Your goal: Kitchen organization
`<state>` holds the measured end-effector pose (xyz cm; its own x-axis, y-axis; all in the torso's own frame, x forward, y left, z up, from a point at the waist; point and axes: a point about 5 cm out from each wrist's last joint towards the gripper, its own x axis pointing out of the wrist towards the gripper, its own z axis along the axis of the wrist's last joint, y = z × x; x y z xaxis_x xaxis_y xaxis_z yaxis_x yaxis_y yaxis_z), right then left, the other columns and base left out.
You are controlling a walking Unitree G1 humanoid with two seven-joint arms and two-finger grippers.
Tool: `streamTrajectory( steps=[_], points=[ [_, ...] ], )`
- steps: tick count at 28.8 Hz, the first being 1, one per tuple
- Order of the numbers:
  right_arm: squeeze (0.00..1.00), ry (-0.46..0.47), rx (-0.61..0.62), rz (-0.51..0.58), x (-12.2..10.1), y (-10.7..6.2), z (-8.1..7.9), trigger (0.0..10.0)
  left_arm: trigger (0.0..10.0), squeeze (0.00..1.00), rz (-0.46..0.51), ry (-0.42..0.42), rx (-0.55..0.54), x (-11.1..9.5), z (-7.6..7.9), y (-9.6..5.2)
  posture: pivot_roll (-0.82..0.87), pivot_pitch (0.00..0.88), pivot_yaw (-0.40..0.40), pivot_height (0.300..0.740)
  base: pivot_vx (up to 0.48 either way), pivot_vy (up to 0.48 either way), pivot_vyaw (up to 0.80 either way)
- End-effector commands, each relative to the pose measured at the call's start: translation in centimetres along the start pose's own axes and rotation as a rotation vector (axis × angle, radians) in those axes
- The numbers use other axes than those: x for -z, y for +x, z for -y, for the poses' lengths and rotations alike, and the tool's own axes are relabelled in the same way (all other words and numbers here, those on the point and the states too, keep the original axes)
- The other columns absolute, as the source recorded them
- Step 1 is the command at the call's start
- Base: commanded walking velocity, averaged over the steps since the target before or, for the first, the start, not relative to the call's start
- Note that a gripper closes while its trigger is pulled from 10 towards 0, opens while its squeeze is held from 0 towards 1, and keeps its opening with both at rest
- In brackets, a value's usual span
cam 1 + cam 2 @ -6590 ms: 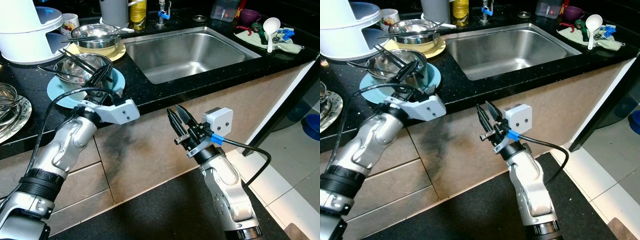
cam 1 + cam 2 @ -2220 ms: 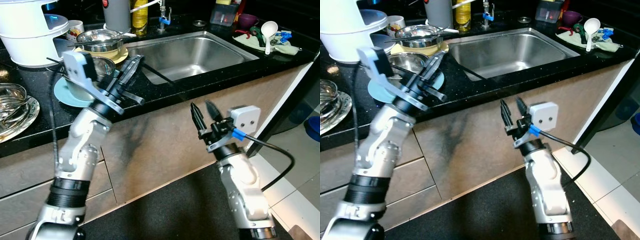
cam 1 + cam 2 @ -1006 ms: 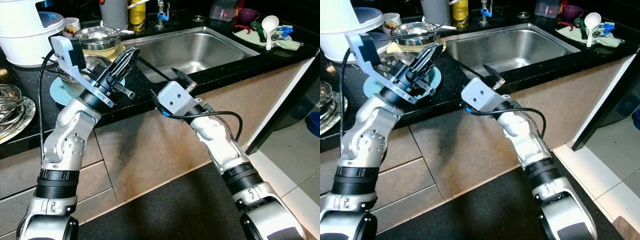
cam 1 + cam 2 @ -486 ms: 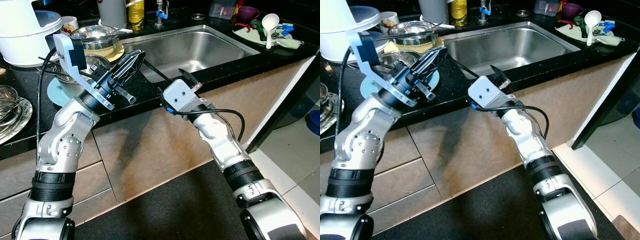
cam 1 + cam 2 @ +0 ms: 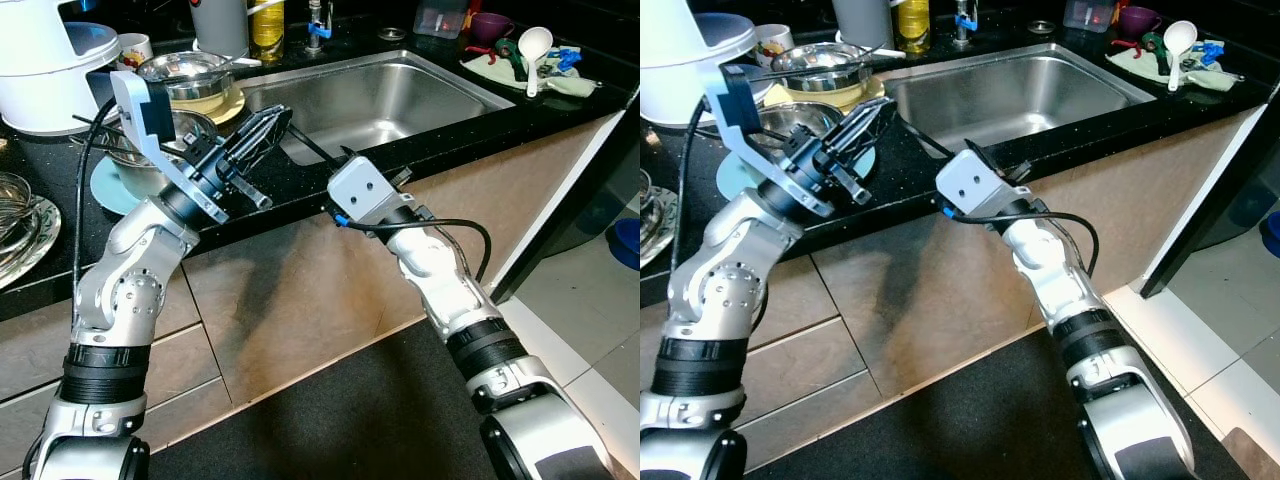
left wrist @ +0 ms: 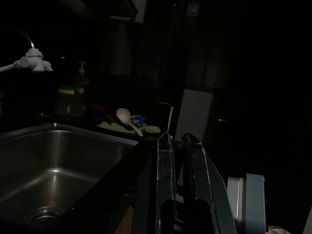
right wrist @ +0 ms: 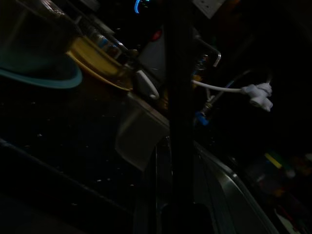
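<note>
My left gripper point(image 5: 278, 120) is held over the black counter's front edge, left of the sink point(image 5: 400, 95), shut on thin black chopsticks point(image 5: 312, 150) that stick out to the right. In the left wrist view its fingers point(image 6: 165, 195) lie close together. My right gripper point(image 5: 372, 165) is at the counter edge at the chopsticks' free end, fingers shut on it. A dark bar point(image 7: 178, 122) crosses the right wrist view's middle. Behind my left arm a steel bowl point(image 5: 150, 165) sits on a blue plate point(image 5: 108, 190).
A second steel bowl point(image 5: 190, 70) with utensils rests on a yellow plate behind. A white appliance point(image 5: 50, 70) stands at the back left, glass dishes point(image 5: 20, 215) at the far left. A white spoon point(image 5: 530, 45) lies on a cloth right of the sink. Cabinet fronts drop below the counter.
My left gripper lifted the chopsticks out of the bowl and swung them toward the sink. My right arm rose from below the counter to their free end, holding still over the last second.
</note>
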<state>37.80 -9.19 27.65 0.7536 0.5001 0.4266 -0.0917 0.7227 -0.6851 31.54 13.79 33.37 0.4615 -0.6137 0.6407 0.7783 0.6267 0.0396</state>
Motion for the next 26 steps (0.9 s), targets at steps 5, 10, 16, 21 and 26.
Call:
streamTrajectory(
  steps=[5, 10, 16, 21, 26],
  points=[
    [0.00, 0.013, 0.011, 0.020, 0.0, 0.0, 0.5, 0.0, 10.0, 0.00, -0.022, 0.004, 0.003, 0.1, -0.1, -0.5, -0.10, 0.186, 0.017, 0.740, 0.000, 0.000, 0.00],
    [0.00, 0.017, 0.003, 0.037, -0.2, 0.0, 0.4, 0.0, 10.0, 0.00, -0.022, 0.000, 0.004, 0.2, -0.1, -0.5, -0.10, 0.186, 0.017, 0.740, 0.000, 0.000, 0.00],
    [0.00, 0.011, -0.001, 0.068, -0.5, -0.3, 0.6, 0.0, 10.0, 1.00, -0.016, -0.020, 0.000, 0.2, -0.2, -0.6, -0.10, 0.184, 0.018, 0.740, 0.000, 0.000, 0.00],
    [0.00, 0.003, -0.004, 0.079, -0.3, -1.0, 0.8, 0.0, 10.0, 1.00, -0.007, -0.009, -0.014, 0.0, -0.4, -0.6, -0.10, 0.187, 0.016, 0.740, 0.000, 0.000, 0.00],
    [0.00, -0.001, -0.007, 0.057, 0.2, -1.5, 0.9, 0.0, 10.0, 0.00, 0.012, -0.004, -0.025, -0.4, -0.5, -0.6, -0.10, 0.187, 0.016, 0.740, 0.000, 0.000, 0.00]
  ],
)
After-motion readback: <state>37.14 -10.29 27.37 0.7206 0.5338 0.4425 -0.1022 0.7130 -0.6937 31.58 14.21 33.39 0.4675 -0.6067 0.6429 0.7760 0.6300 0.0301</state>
